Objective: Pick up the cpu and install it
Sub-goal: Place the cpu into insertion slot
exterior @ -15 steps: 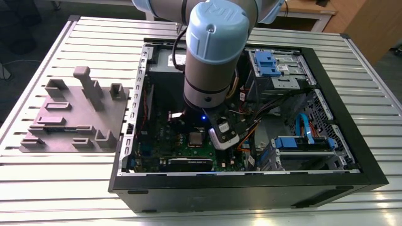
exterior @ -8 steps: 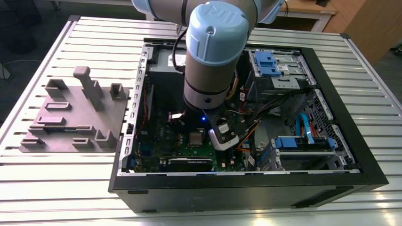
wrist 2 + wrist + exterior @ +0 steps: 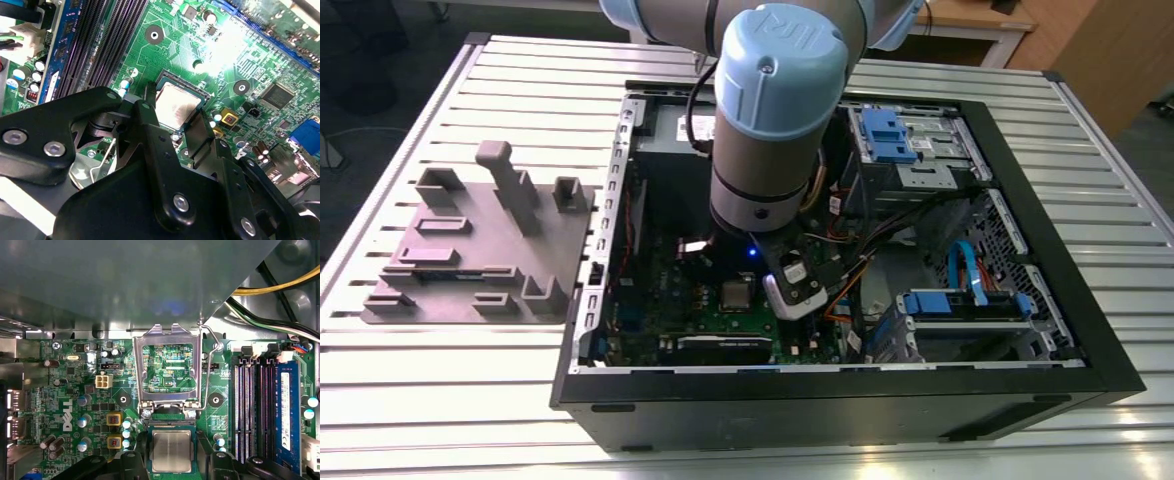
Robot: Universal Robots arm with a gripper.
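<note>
One cpu flat in the open motherboard socket.
Straddles it with fingers closed on both edges, likely to leave it seated; load frame hinged up for access.

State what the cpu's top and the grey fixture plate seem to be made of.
The cpu is likely metal: its silver-grey top has a dull sheen and catches light. The fixture plate is probably plastic: matte, uniform grey with no shine, though that is not certain.

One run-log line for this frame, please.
phase: cpu install | cpu: lying in socket | socket cover: raised open | gripper: low over cpu
</note>
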